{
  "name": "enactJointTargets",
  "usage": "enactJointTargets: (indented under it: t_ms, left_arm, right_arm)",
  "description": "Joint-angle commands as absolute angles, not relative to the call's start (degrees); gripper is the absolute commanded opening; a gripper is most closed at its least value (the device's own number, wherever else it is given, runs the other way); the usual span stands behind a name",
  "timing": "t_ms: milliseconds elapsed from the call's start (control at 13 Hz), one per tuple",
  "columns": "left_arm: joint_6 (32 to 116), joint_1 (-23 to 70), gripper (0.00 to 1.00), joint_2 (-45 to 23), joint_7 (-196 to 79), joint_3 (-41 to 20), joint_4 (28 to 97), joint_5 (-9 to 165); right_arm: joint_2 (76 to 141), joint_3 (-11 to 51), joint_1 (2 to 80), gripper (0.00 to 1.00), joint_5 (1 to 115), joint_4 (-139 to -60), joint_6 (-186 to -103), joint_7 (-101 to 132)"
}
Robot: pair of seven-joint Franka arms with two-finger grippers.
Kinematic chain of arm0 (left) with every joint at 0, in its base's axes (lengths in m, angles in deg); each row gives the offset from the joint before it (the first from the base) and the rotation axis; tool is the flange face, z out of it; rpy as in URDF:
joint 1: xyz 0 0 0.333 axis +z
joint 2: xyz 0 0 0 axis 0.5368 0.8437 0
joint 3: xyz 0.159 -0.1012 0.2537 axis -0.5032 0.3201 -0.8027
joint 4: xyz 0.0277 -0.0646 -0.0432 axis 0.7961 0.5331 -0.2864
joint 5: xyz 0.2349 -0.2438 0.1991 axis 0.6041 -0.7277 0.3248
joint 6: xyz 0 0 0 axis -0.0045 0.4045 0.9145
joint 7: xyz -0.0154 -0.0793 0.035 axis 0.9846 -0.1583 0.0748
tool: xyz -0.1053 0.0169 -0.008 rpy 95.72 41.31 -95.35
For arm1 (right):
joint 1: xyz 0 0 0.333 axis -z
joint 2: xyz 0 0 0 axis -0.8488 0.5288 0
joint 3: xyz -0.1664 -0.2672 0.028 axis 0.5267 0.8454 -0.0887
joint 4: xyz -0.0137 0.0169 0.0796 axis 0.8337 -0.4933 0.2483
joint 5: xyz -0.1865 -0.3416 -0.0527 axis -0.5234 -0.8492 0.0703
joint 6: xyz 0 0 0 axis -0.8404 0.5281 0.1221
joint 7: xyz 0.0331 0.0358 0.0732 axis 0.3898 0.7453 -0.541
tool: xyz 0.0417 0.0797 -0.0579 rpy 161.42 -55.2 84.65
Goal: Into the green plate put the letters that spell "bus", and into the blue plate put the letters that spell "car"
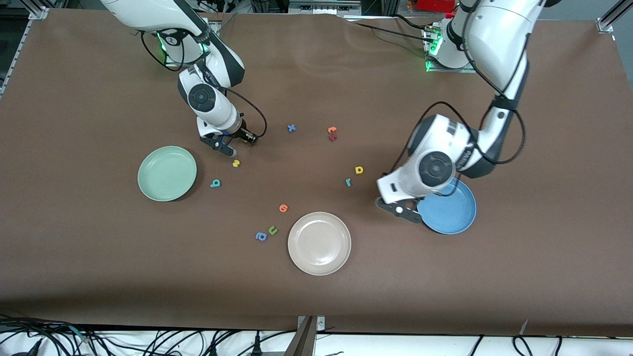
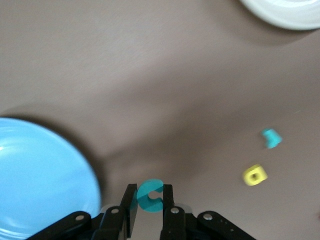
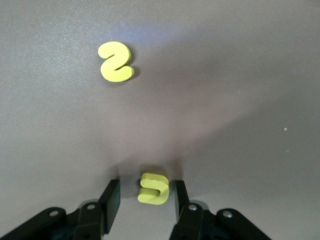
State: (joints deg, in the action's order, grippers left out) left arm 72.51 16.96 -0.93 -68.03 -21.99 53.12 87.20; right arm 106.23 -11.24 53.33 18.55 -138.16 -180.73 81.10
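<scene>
My left gripper [image 1: 401, 210] [image 2: 149, 185] is shut on the teal "c" [image 2: 144, 199], well above the table beside the rim of the blue plate [image 1: 452, 212] [image 2: 40, 180]. The yellow "a" [image 1: 359, 170] [image 2: 255, 175] and teal "r" [image 1: 348, 182] [image 2: 271, 138] lie close by on the table. My right gripper [image 1: 225, 146] [image 3: 145, 184] is open, its fingers straddling the yellow "s" [image 3: 154, 189] with a gap on each side. The yellow "2" [image 1: 236, 163] [image 3: 116, 61] lies just past it. The teal "b" [image 1: 215, 183] rests near the green plate [image 1: 167, 173].
A beige-white plate [image 1: 319, 243] [image 2: 285, 10] sits nearest the front camera. Beside it lie an orange letter [image 1: 283, 208], a green "u" [image 1: 272, 230] and a blue "a" [image 1: 261, 236]. A blue "x" [image 1: 292, 128] and orange and dark red letters [image 1: 332, 133] lie mid-table.
</scene>
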Motion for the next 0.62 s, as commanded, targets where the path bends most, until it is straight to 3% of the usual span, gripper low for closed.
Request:
enactJointTargets:
  t_ms: [0, 154, 231, 308, 462, 538]
  left_arm:
    - [73.35, 22.34, 0.16, -2.86, -77.48, -21.15, 57.91, 88.37]
    - [74.84, 25.94, 0.18, -2.16, -83.47, -21.15, 58.79, 88.37]
    - [75.89, 26.40, 0.24, -1.81, -84.80, -21.15, 58.97, 88.37]
    - [76.16, 26.75, 0.37, -1.46, -85.51, -21.06, 58.97, 88.37]
    - [76.16, 26.40, 1.00, -1.54, -85.52, -21.06, 58.71, 88.37]
    - [76.16, 26.31, 1.00, -1.54, -85.52, -21.06, 58.53, 88.28]
  right_arm:
    - [105.56, -11.23, 53.51, 0.52, 17.32, -138.56, -179.96, 81.03]
    - [105.83, -11.23, 53.59, 0.51, 16.70, -138.47, -180.05, 81.12]
    - [105.92, -11.14, 53.68, 0.49, 16.70, -138.47, -180.05, 81.12]
    - [106.09, -11.05, 53.68, 0.46, 16.70, -138.47, -180.05, 81.12]
    - [106.27, -11.05, 53.68, 0.39, 16.70, -138.47, -180.14, 81.12]
    - [106.27, -11.05, 53.68, 0.31, 16.70, -138.47, -180.14, 81.12]
